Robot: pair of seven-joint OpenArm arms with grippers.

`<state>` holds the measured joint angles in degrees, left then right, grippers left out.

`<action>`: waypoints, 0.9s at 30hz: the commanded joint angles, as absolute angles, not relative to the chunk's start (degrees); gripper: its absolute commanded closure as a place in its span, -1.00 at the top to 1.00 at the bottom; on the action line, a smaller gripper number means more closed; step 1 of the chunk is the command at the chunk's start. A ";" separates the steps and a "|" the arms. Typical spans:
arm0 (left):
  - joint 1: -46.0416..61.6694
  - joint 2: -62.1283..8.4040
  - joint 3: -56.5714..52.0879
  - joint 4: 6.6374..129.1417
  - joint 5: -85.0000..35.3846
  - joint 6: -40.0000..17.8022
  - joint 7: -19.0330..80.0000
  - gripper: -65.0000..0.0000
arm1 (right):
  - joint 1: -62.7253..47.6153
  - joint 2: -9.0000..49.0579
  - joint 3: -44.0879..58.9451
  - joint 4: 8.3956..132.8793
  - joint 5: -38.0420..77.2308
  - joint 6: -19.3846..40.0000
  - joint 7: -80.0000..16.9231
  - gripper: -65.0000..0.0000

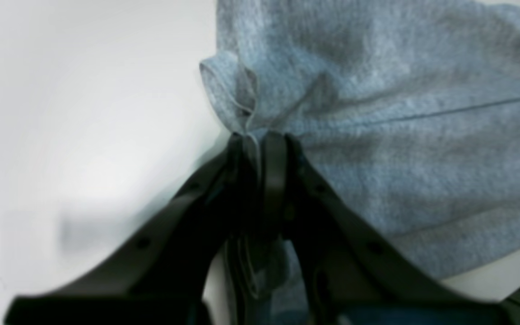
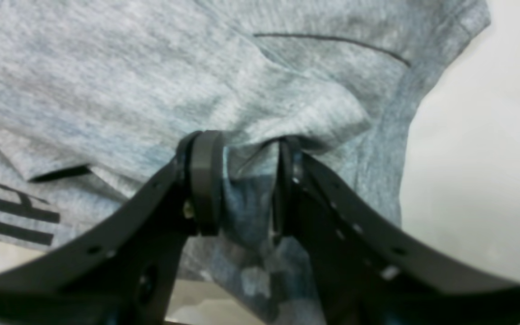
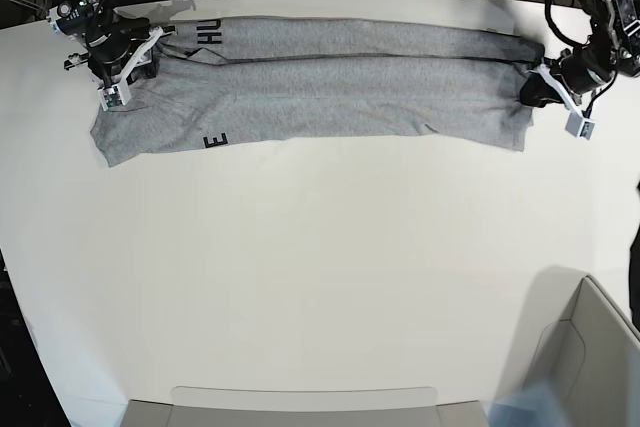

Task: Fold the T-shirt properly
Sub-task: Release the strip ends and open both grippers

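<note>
left gripper (image 1: 257, 137) seen clamped on a bunched corner of the t-shirt (image 1: 400, 149), black fingers (image 1: 274, 167) pressed nearly together with only a thin pinch of grey cloth between them; sat at the right end of the garment in the base view (image 3: 533, 89)

right gripper (image 2: 246, 153) also closed on the t-shirt (image 2: 129, 90), fingers (image 2: 205, 180) held wider apart around a thick gathered fold; found at the garment's far left end (image 3: 118, 52)

t-shirt (image 3: 330, 87) lay stretched in a long band across the far part of the white table (image 3: 320, 277), folded lengthwise, with a seam running between the two layers; showed dark block lettering near the left end, once on the far strip and once at the near edge; spread wider at the left end than at the right

grey bins (image 3: 590, 357) stood at the near right corner and along the near edge
</note>
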<state>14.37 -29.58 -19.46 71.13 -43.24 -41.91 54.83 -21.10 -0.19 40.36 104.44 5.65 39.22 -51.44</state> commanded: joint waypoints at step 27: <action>-14.37 -42.86 -19.21 41.89 -35.47 -40.00 65.19 -1.00 | -19.21 -0.40 40.66 105.45 6.02 39.34 -50.68 -0.40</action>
